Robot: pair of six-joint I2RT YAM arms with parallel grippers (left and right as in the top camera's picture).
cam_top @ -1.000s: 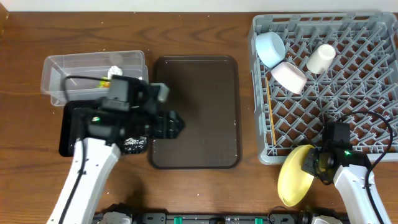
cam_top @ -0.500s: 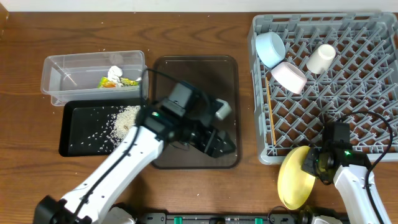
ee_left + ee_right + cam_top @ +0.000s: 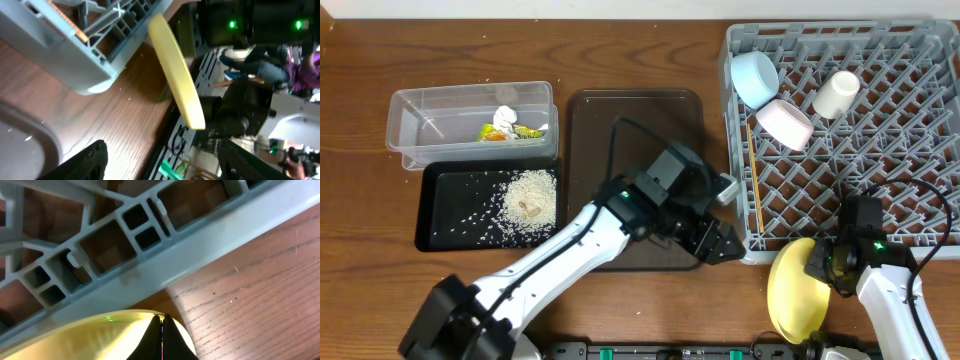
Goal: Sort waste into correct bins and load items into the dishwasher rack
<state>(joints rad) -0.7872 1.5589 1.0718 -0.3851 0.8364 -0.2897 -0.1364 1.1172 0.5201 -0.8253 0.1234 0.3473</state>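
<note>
Two bowls (image 3: 753, 77) (image 3: 785, 123), cup (image 3: 838, 94), chopsticks (image 3: 754, 170) occupy rack (image 3: 820, 32) beside right fingers' (image 3: 155, 332) yellow plate (image 3: 792, 290)

The left arm stretches diagonally from the near left corner toward the right, the left pincer (image 3: 718, 243) holding its fingers spread wide, while the right arm crouches near right, the right pincer (image 3: 825, 266) clamped on the yellow plate (image 3: 788, 298).

Right fingers (image 3: 818, 267) grip the yellow plate (image 3: 792, 300) beside the rack (image 3: 790, 31)
</note>
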